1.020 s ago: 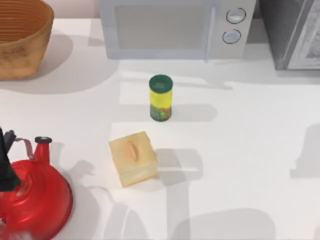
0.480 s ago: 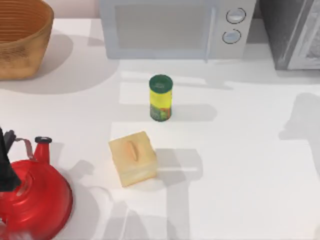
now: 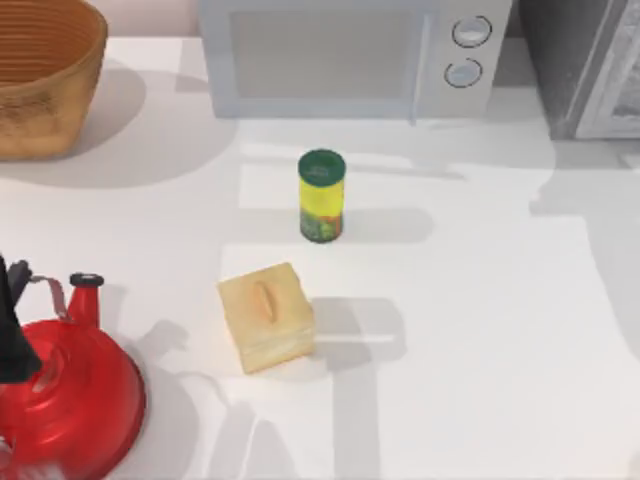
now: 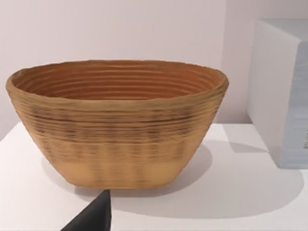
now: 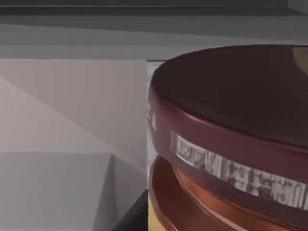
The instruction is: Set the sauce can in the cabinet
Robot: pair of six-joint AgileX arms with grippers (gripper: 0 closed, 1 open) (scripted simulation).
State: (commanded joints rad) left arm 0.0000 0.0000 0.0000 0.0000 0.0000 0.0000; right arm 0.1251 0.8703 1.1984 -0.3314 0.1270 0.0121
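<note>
The sauce can point(image 5: 231, 144), with its dark maroon top and orange band, looms very close in the right wrist view. My right gripper point(image 5: 132, 217) is shut on it, and a dark part of the gripper shows beside the can. Grey and pale surfaces of the cabinet point(image 5: 72, 43) stand just behind the can. From above, the dark grey cabinet point(image 3: 575, 60) with its pale door panel sits at the table's back right corner. A dark part of my left gripper point(image 4: 94, 217) shows in the left wrist view, facing a woven basket point(image 4: 118, 120).
A light grey microwave point(image 3: 340, 55) stands at the back centre. A slim green-topped yellow can point(image 3: 321, 196) stands mid-table, with a tan box point(image 3: 265, 316) in front of it. A red kettle point(image 3: 65, 395) sits front left and the basket point(image 3: 45, 75) back left.
The arm's shadow on the right side of the table has slid from the right edge toward the back right, up to the cabinet. The things on the table have not moved.
</note>
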